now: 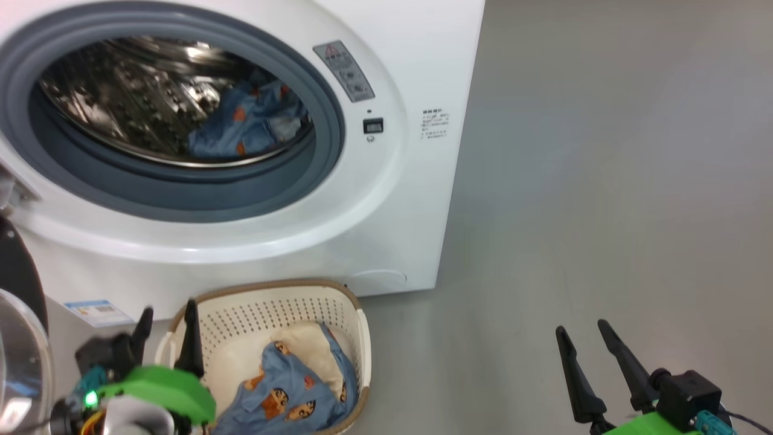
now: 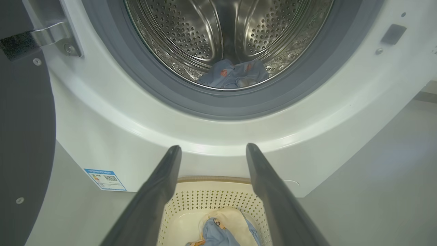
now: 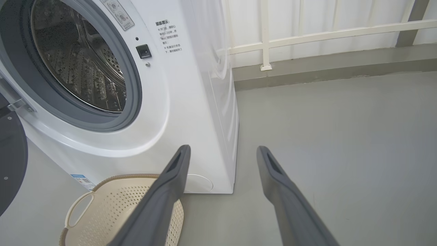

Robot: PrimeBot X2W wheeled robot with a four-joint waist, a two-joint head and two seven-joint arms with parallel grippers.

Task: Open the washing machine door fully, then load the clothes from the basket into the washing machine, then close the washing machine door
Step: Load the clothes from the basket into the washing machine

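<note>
- Grey floor [image 1: 604, 181] spreads across the right of the head view. The washing machine [image 1: 410, 199] stands upper left, drum mouth facing the robot, with one blue garment [image 1: 247, 121] inside.
- The washing machine door [image 1: 15, 266] hangs swung out at the left edge.
- The basket [image 1: 266, 314] sits on the floor just before the machine, mouth up, holding the clothes [image 1: 284, 386]. Its near end is cut off, so its long axis cannot be judged.
- Left fingers [image 1: 192, 338] are apart and empty at the basket's left rim. Right fingers [image 1: 577, 374] are apart and empty, well right of the basket.
- Left wrist view: the spread fingers point at the machine's lower front, above the basket. The hinge [image 2: 51, 34] is upper left.
- Right wrist view: the spread fingers point along the floor past the machine's corner, with a white railing [image 3: 307, 34] behind.
</note>
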